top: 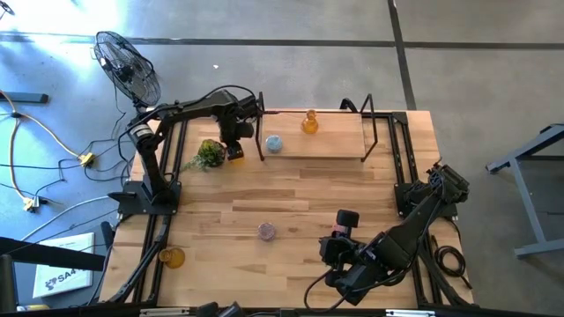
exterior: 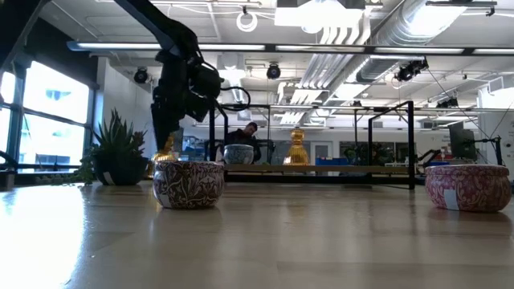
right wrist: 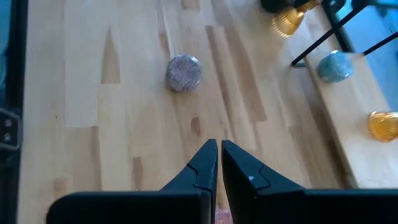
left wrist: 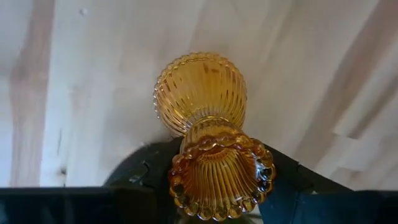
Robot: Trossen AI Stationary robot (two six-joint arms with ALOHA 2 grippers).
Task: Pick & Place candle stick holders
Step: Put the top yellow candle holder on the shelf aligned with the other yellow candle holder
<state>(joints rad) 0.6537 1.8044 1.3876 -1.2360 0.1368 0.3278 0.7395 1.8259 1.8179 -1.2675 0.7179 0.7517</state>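
My left gripper [top: 234,148] is near the table's far left, by the left end of a raised wooden shelf [top: 335,145], shut on an amber bottle-shaped holder [left wrist: 202,93]. A second amber holder [top: 309,121] and a pale blue round one [top: 274,143] stand on the shelf. A lilac round holder [top: 266,231] stands on the table's middle front, and a third amber one [top: 172,257] at the front left. A pink round one [exterior: 467,186] shows in the low view. My right gripper [right wrist: 219,154] is shut and empty at the front right. My left gripper pinches the amber holder between its two fingers [left wrist: 140,174] at the narrow neck just under the beaded rim [left wrist: 221,177]. The fingers come from above, pointing down. The holder hangs upright with its ribbed bulb [left wrist: 200,90] below; whether the bulb touches the table, I cannot tell.
A small green plant [top: 209,154] stands just left of my left gripper. The shelf's black metal legs [top: 377,132] stand at its ends. A fan [top: 128,66] stands beyond the table's far left corner. Bare tabletop lies in the middle [top: 291,198].
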